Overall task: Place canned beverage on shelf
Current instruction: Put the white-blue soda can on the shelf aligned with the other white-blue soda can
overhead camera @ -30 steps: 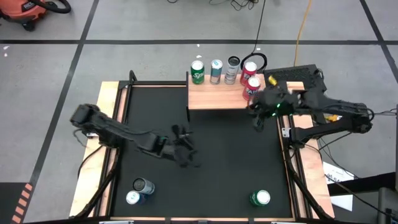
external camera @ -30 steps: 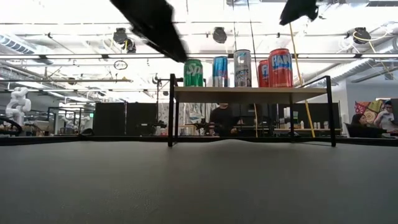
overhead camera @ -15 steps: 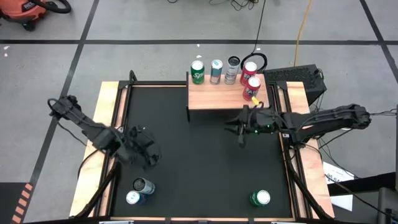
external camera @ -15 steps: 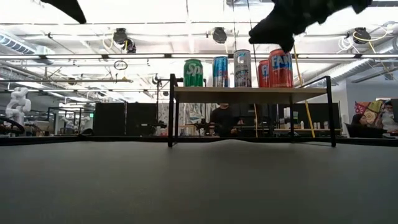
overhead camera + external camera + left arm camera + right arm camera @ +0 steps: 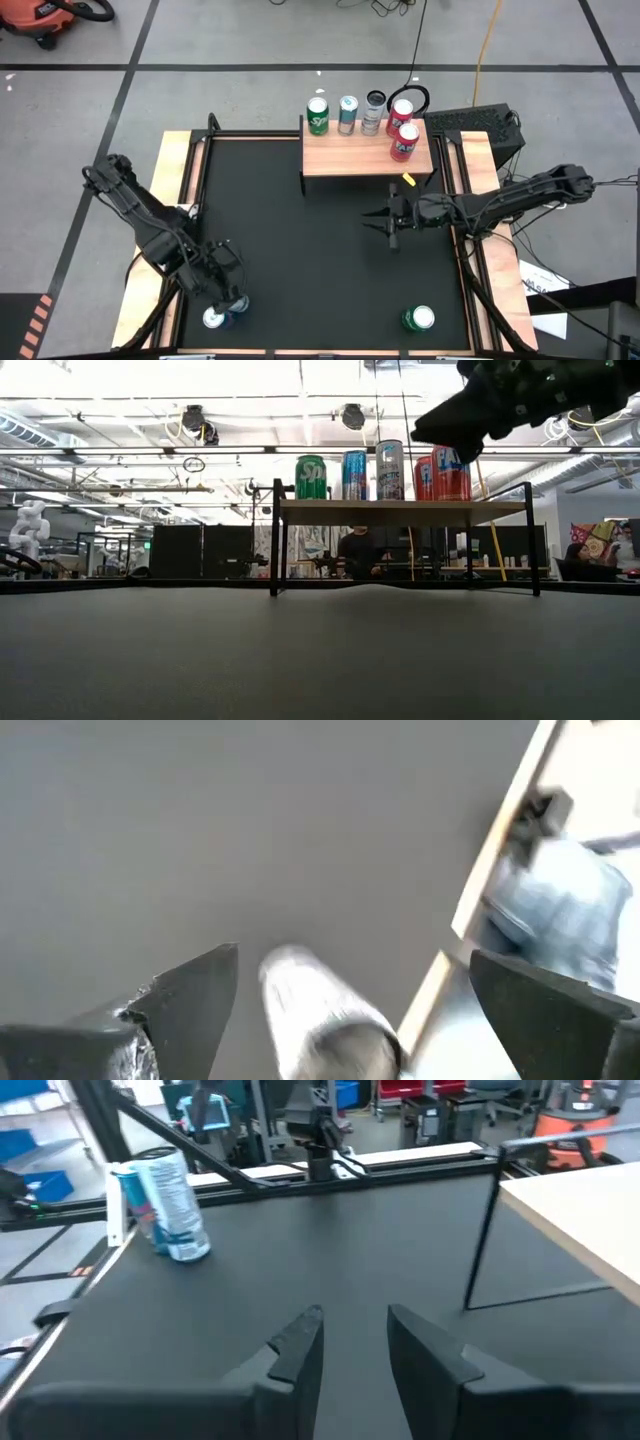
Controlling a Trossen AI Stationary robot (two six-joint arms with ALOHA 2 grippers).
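1. Left tool spread wide over the two cans at the desk's front left corner, nothing grasped yet; one silver can between its fingers in the wrist view, probably next to go.
2. Five cans already standing on the shelf.
3. Right tool narrowly parted, empty, hanging just in front of the shelf.
4. Green can left at the front right.
5. Left pair half hidden beneath the tool.

left gripper now over cans
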